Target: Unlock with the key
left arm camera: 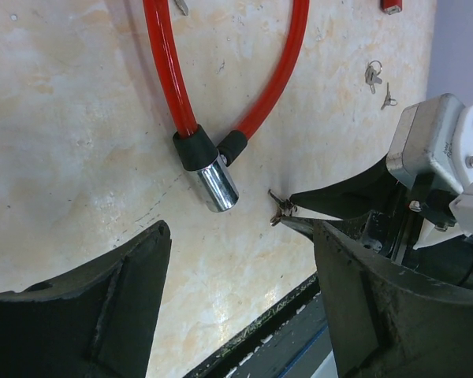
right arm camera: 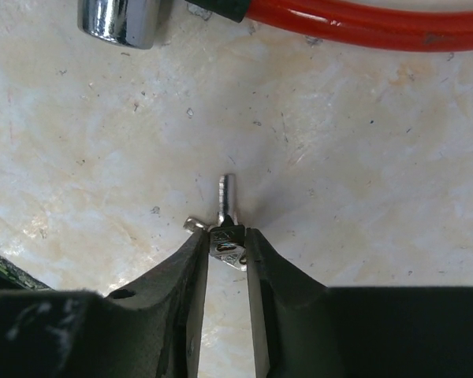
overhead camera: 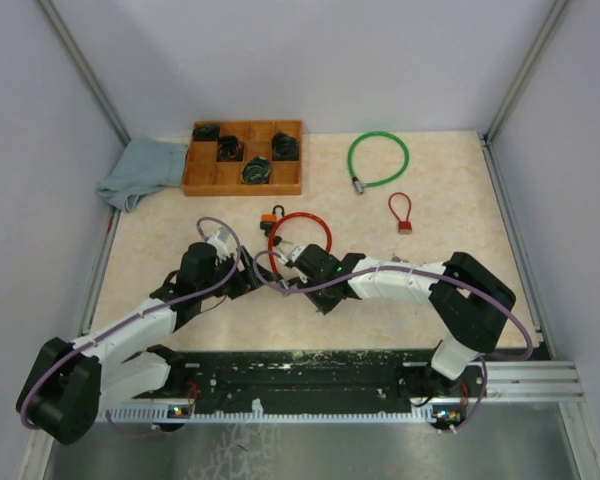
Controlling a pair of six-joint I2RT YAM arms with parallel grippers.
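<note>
The right gripper [right arm camera: 225,246] is pinching the head of a small silver key [right arm camera: 226,193] close to the pale table [right arm camera: 363,157], near the chrome end of the red cable lock [left arm camera: 214,183], while the left gripper [left arm camera: 240,291] is hanging beside the lock, fingers spread wide and grasping nothing.

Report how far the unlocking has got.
Done: the right end effector has the key pinched between its fingers. In hand: the blade sits short of the chrome lock barrel on the red cable, not touching it. Left: insert and turn; the left end effector stands open near the barrel, holding nothing.
</note>
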